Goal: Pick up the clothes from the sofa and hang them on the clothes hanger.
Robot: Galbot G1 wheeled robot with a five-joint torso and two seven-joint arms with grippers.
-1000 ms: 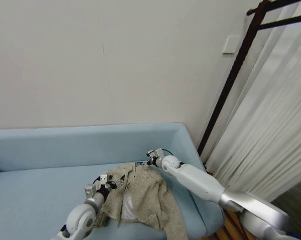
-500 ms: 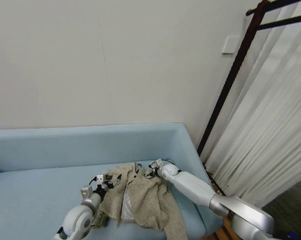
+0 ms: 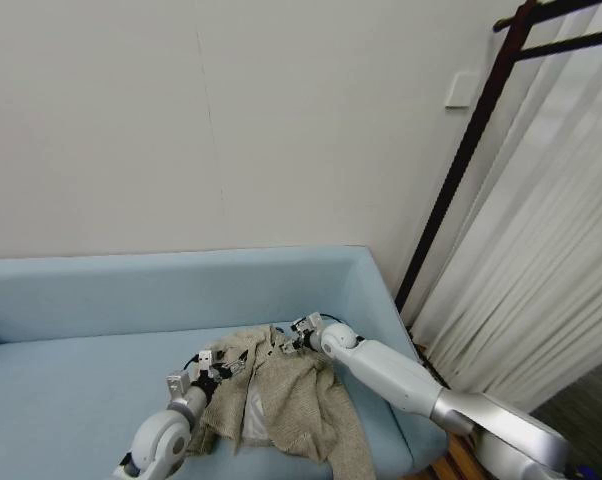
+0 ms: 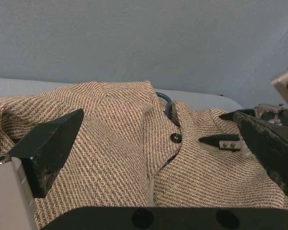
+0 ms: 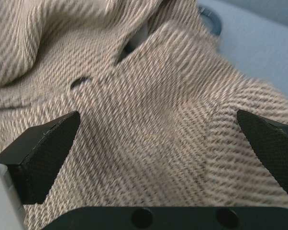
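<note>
A beige knitted cardigan [image 3: 286, 400] lies crumpled on the light blue sofa [image 3: 91, 300], its collar towards the backrest. My left gripper [image 3: 213, 364] is at the collar's left side and stands open, its dark fingers [image 4: 48, 143] spread wide over the weave [image 4: 115, 134] near a dark button [image 4: 174, 138]. My right gripper [image 3: 299, 336] is at the collar's right side, also open, with fabric [image 5: 149, 110] under its spread fingers [image 5: 43, 153]. A teal loop [image 4: 166, 103] pokes out of the neck opening. The dark clothes rack pole [image 3: 461, 160] stands to the right.
A white wall is behind the sofa. White curtains [image 3: 551, 260] hang beside the rack at the right. The sofa's armrest [image 3: 376, 290] is just right of the cardigan. Bare blue seat [image 3: 71, 400] stretches away to the left.
My right gripper has come down from above the seat's back edge onto the cardigan's collar. The left gripper has barely shifted. The collar is bunched slightly differently.
</note>
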